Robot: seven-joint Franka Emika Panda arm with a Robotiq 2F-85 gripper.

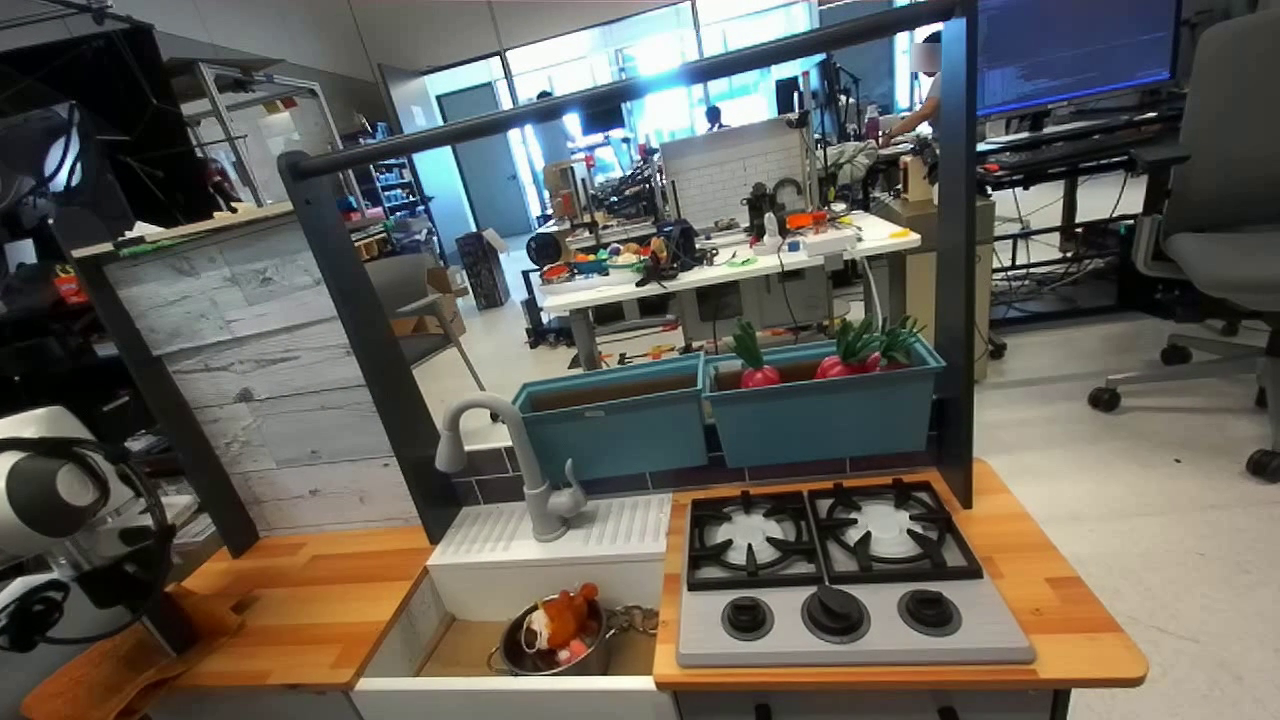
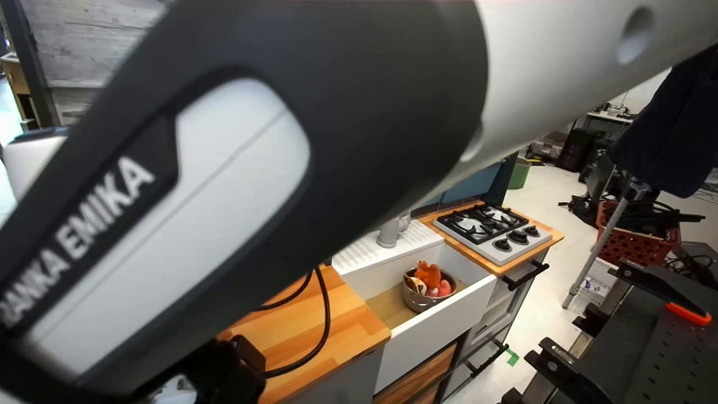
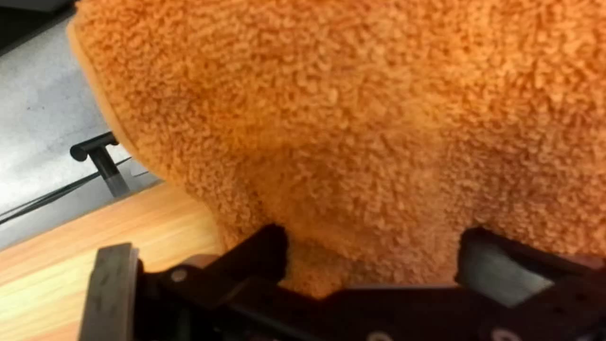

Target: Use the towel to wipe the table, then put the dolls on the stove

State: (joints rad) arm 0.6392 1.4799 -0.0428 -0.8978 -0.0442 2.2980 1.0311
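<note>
The orange towel point(image 1: 100, 670) lies rumpled at the left end of the wooden table point(image 1: 310, 590) and hangs over its front edge. It fills most of the wrist view point(image 3: 350, 118). My gripper point(image 3: 371, 246) is open, its fingertips apart over the towel with cloth showing between them. In an exterior view it is low at the towel point(image 1: 172, 622). The dolls, orange, white and pink-red, sit in a metal pot in the sink and show in both exterior views point(image 1: 567, 617) point(image 2: 429, 275). The stove point(image 1: 790, 640) is right of the sink. The arm hides the towel in an exterior view.
The metal pot point(image 1: 600, 655) stands in the white sink point(image 1: 520, 690). A grey faucet point(image 1: 540, 500) rises behind it. Dark posts point(image 1: 350, 330) and teal planters point(image 1: 830, 420) with toy radishes stand along the back. The arm point(image 2: 364, 112) crosses an exterior view.
</note>
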